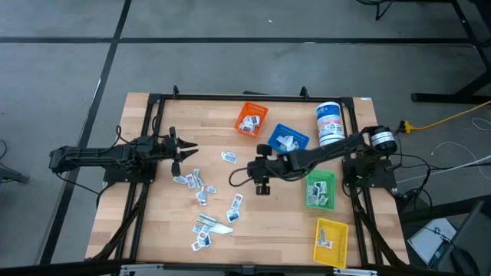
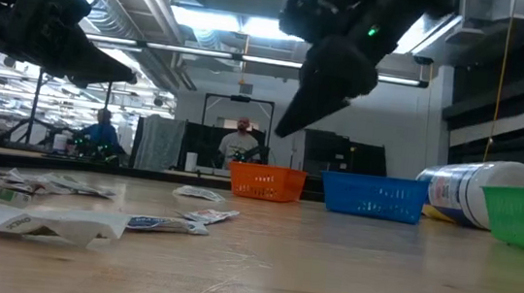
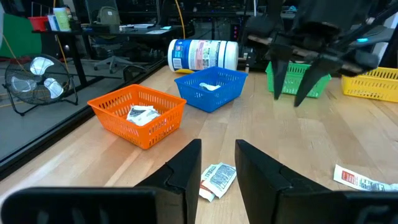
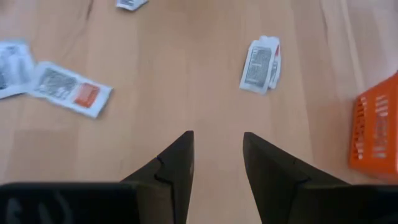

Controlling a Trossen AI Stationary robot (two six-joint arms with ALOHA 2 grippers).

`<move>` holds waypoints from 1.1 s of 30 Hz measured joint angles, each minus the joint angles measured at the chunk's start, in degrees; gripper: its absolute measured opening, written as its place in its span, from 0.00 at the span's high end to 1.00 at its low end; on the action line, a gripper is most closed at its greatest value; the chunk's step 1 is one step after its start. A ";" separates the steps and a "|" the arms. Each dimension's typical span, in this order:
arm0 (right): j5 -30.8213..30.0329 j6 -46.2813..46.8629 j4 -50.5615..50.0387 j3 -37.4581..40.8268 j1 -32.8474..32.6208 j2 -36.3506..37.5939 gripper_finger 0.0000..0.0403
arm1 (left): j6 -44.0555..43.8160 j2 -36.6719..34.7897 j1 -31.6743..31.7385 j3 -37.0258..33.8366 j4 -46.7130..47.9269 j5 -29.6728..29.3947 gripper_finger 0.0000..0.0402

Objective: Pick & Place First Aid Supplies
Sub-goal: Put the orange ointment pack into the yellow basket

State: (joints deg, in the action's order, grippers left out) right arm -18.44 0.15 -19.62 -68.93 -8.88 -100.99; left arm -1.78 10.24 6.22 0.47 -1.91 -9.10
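Packets (image 1: 203, 201) lie scattered on the table (image 1: 153, 230), all on the left side of the orange bin (image 1: 250, 119) and nearer the front edge than it. One packet (image 1: 229, 157) lies apart from the rest, closest to the orange bin; in the right wrist view it shows as a white packet with grey and red print (image 4: 261, 65) near the bin's corner. A few packets already lie inside the orange bin, and others inside the blue bin (image 1: 288, 139), the green bin (image 1: 321, 191) and the yellow bin (image 1: 331, 241).

The blue bin stands just right of the orange bin, the green bin farther right and toward the front, the yellow bin beyond that at the front corner. A canister (image 1: 328, 123) lies on its side to the right of the blue bin.

The right gripper (image 1: 262, 170) hangs above bare wood in front of the orange bin, its fingers (image 4: 177, 165) apart and holding nothing. The left gripper (image 1: 184, 149) hovers well left of the orange bin, just behind the far end of the scatter; its fingers (image 3: 186, 171) are also apart and empty, with one packet (image 3: 217, 179) on the table below them.

People show in the room behind the table.
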 joint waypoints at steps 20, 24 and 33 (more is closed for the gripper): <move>1.75 -15.65 28.42 0.00 5.63 -12.79 0.66 | 0.01 0.00 0.00 0.00 0.01 0.06 0.77; 6.13 -15.68 32.39 0.00 8.15 -14.47 0.66 | 0.02 0.00 0.00 0.00 0.00 0.07 0.77; 8.29 -10.52 35.67 0.00 12.36 -16.84 0.66 | 0.01 0.00 0.00 0.02 0.02 0.11 0.77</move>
State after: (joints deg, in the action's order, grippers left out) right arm -10.15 -10.38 16.05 -68.93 3.48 -117.83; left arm -1.77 10.24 6.22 0.49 -1.89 -8.99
